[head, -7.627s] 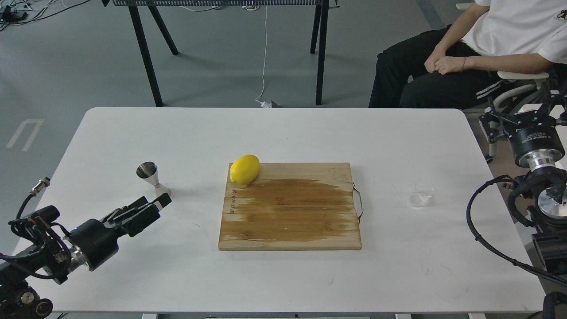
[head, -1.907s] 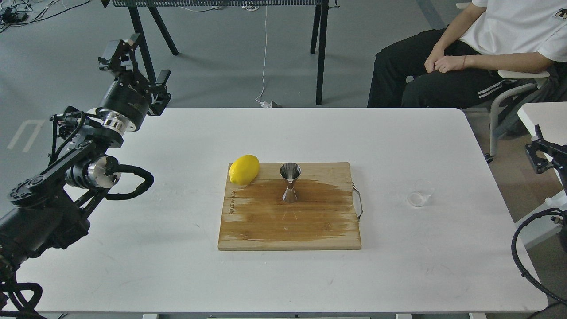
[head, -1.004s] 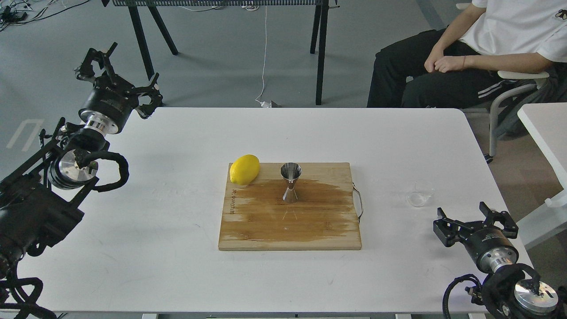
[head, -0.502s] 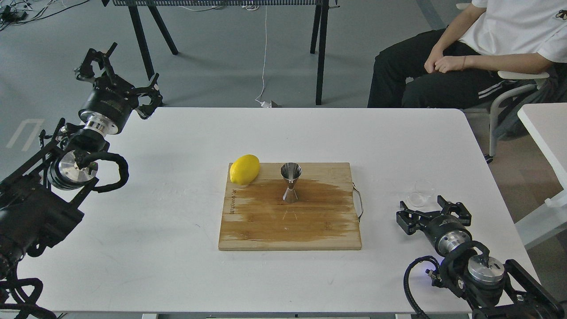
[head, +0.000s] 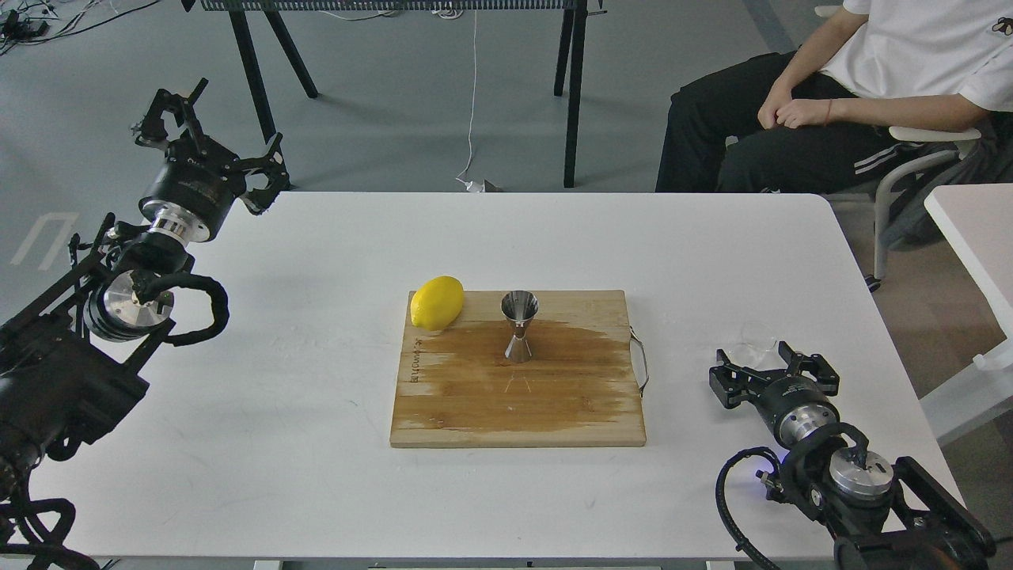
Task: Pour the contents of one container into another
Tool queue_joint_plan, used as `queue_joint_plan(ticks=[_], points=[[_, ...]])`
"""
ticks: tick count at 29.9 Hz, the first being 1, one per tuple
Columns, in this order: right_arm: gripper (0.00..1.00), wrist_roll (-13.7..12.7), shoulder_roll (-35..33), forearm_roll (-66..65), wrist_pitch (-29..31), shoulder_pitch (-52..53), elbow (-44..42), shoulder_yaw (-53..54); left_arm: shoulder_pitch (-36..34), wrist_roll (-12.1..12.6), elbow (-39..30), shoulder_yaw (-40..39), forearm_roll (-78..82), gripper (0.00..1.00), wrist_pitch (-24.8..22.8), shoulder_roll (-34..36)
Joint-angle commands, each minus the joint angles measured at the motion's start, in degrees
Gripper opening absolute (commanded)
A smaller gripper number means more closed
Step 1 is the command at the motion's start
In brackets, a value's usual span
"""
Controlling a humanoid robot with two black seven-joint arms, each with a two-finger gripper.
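Note:
The clear glass cup [head: 753,345] stands on the white table [head: 316,443] to the right of the cutting board, faint and partly hidden behind my right gripper. My right gripper [head: 769,367] is open, its two fingers spread on either side of the cup's near side. I cannot tell whether they touch it. The steel jigger [head: 519,324] stands upright on the wooden cutting board [head: 475,412], right of the lemon. My left gripper [head: 212,136] is open and raised beyond the table's far left corner, holding nothing.
A yellow lemon [head: 436,302] lies on the board's far left corner. The board has a wet dark patch and a metal handle [head: 641,360] on its right edge. A seated person [head: 831,103] is behind the far right corner. Another table's edge [head: 969,229] is at right.
The jigger went from the table's left side onto the board and my left arm withdrew upward. My right gripper came in and, over the last half second, closed in on the glass cup.

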Motion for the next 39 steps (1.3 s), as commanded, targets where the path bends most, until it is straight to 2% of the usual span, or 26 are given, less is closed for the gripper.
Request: queue_joint_plan(ticks=[1,3,11,15,23,29,33,39], points=[[0.78,0.02,0.34,0.0,0.21,1.28,-2.13,-0.13,-0.07,0.01,0.0,0.0,-0.01,1.0,0.01,0.02],[0.77,-0.07,0.78,0.0,0.3,1.72,-2.58,-0.13,-0.07,0.09,0.0,0.0,-0.01,1.0,0.01,0.19],[0.44,-0.15,0.87,0.09,0.39,1.9,-2.67,-0.31,0.01,0.01,0.0,0.0,-0.01,1.0,0.01,0.9],[0.36,-1.03,0.78,0.44,1.35,1.37,-1.88,-0.4,0.01,0.01,0.0,0.0,-0.01,1.0,0.01,1.16],[0.3,-1.03,0.78,0.27,0.39,1.11,6.55,-0.75,0.01,0.01,0.0,0.0,-0.01,1.0,0.09,1.6],[0.29,-0.68,-0.01,-1.05,-5.4,3.64,17.27,-4.7,0.01,0.01,0.0,-0.09,-0.01,1.0,0.09,2.04],[0.29,-0.68,-0.1,-9.03,-9.19,7.87,19.92,-8.03,0.01,-0.08,0.0,0.0,-0.01,1.0,0.01,2.39],[0.29,-0.59,0.78,-21.6,-11.73,13.49,20.98,-15.5,0.19,-0.08,0.08,-0.09,-0.01,1.0,0.09,2.65]])
